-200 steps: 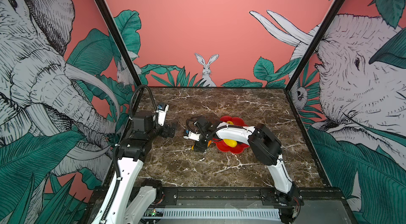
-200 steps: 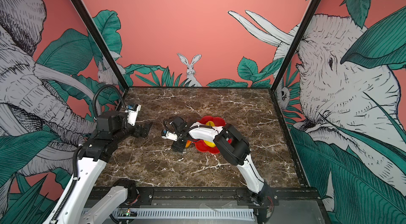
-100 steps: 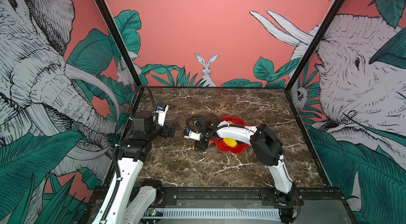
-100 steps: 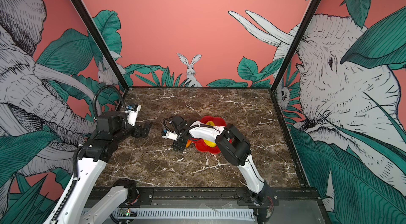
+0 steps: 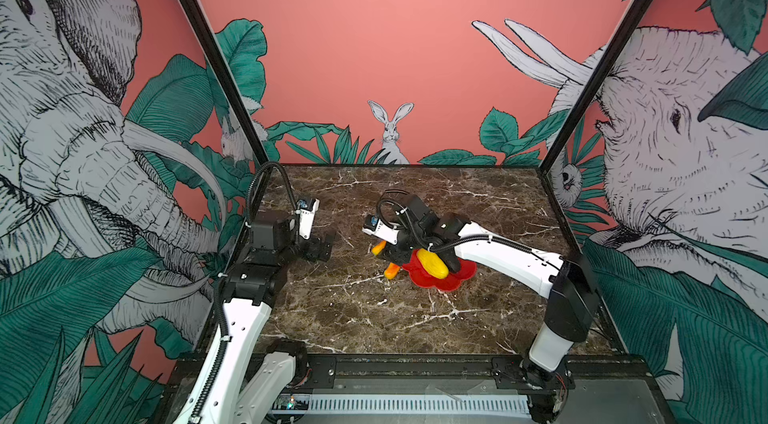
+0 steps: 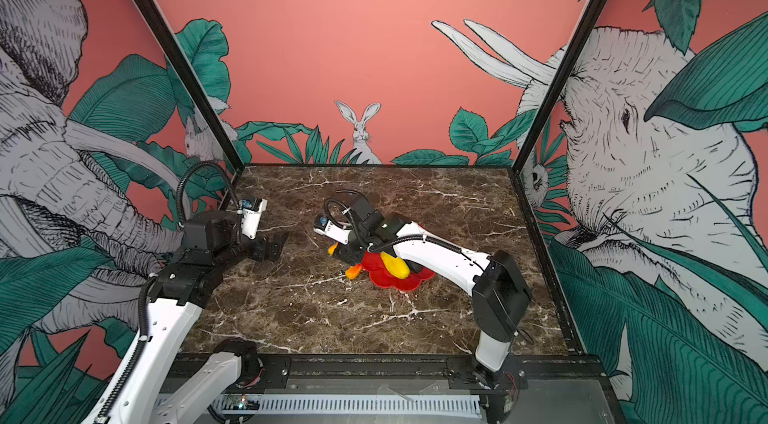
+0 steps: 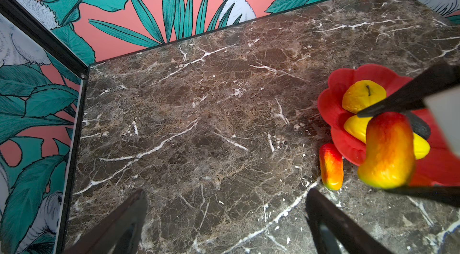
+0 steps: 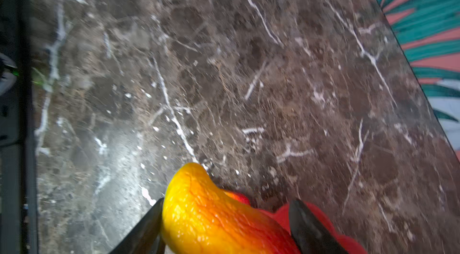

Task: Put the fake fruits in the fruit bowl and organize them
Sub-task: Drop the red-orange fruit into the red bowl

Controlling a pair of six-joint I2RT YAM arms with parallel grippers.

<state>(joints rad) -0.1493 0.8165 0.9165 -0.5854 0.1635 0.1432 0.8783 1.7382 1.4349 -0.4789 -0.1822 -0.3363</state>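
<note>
The red-orange fruit (image 7: 388, 150) sits between the fingers of the right gripper (image 8: 226, 235), which is closed on its middle at about half width. It hangs just to the left of the red bowl (image 7: 333, 120). It looks like light, stiff plastic with a smooth skin, so it may slip or turn. The hold across the thick middle seems the safest.

Inside the bowl lie a round yellow fruit (image 7: 361, 96), a long yellow fruit (image 7: 356, 125) and a dark fruit (image 7: 419, 128). A second red-orange fruit (image 7: 331, 166) lies on the desk (image 7: 199, 115), just beside the rim.

The left gripper (image 7: 225, 194) is wide open and empty, well apart from the bowl.

The dark fruit is mostly covered. The centre of the bowl is hidden, and the right wrist view is blurred.
</note>
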